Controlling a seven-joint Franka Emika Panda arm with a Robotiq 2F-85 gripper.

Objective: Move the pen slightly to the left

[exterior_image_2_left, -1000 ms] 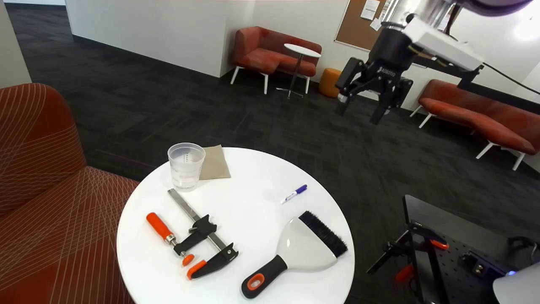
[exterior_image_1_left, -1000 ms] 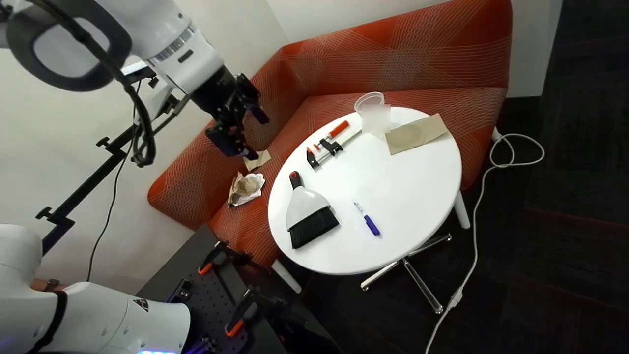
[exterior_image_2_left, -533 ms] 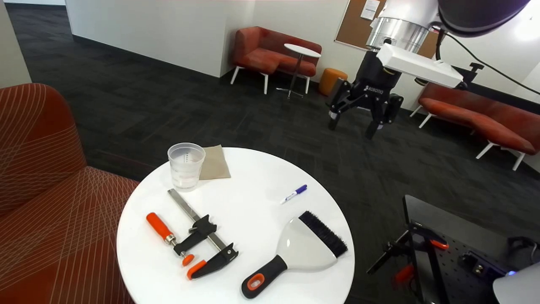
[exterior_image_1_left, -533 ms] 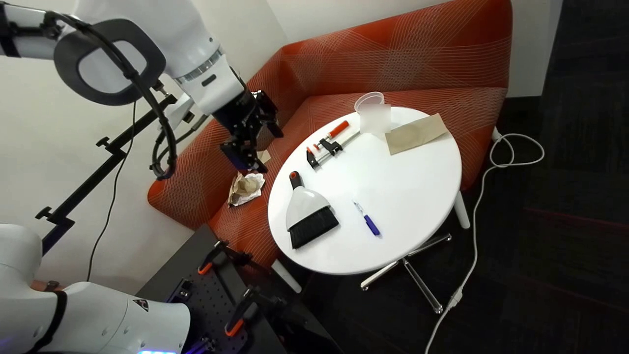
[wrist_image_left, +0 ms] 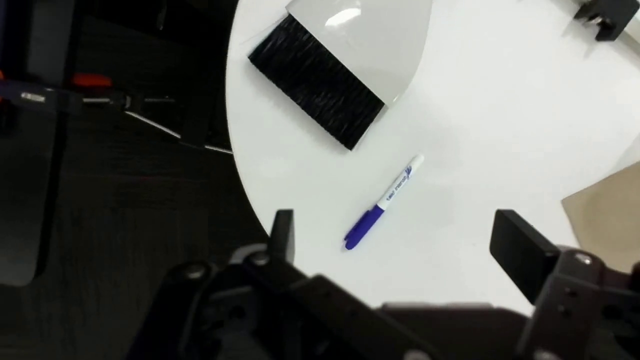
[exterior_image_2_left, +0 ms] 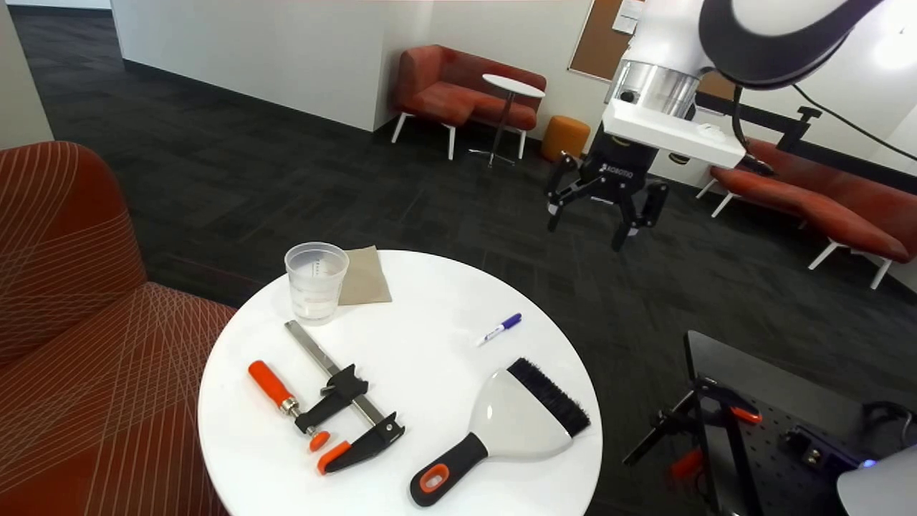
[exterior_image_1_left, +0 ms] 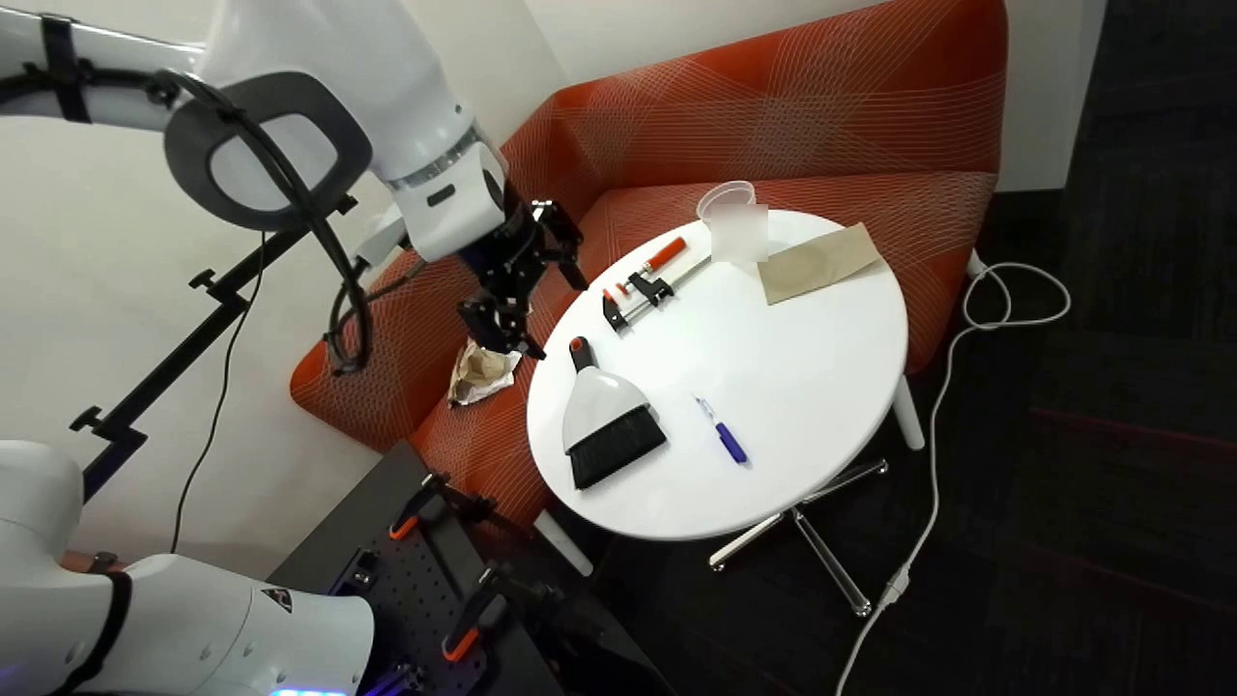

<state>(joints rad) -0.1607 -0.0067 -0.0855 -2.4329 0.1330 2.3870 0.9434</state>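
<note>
The pen has a blue cap and a white barrel. It lies flat on the white round table (exterior_image_1_left: pixel 802 358) in both exterior views, the pen (exterior_image_1_left: pixel 730 442) near the table's front edge and the pen (exterior_image_2_left: pixel 510 322) right of the table's middle. In the wrist view the pen (wrist_image_left: pixel 366 225) lies slanted, with its cap end towards the lower left. My gripper (exterior_image_1_left: pixel 556 315) is open and empty, well above the surface, with its jaws wide apart. The gripper also shows in an exterior view (exterior_image_2_left: pixel 586 232). In the wrist view the pen appears between the fingertips of the gripper (wrist_image_left: pixel 392 222), far below them.
A dustpan (exterior_image_2_left: pixel 519 419) with a black brush (wrist_image_left: pixel 317 82) lies beside the pen. A bar clamp (exterior_image_2_left: pixel 344 390), a clear plastic cup (exterior_image_2_left: pixel 315 283) and a brown paper piece (exterior_image_1_left: pixel 819 263) are on the table. A red sofa (exterior_image_1_left: pixel 792 126) stands behind it.
The arm and open gripper have moved down and towards the table, rightwards in one exterior view and leftwards in the other. The pen and other table things have not moved.
</note>
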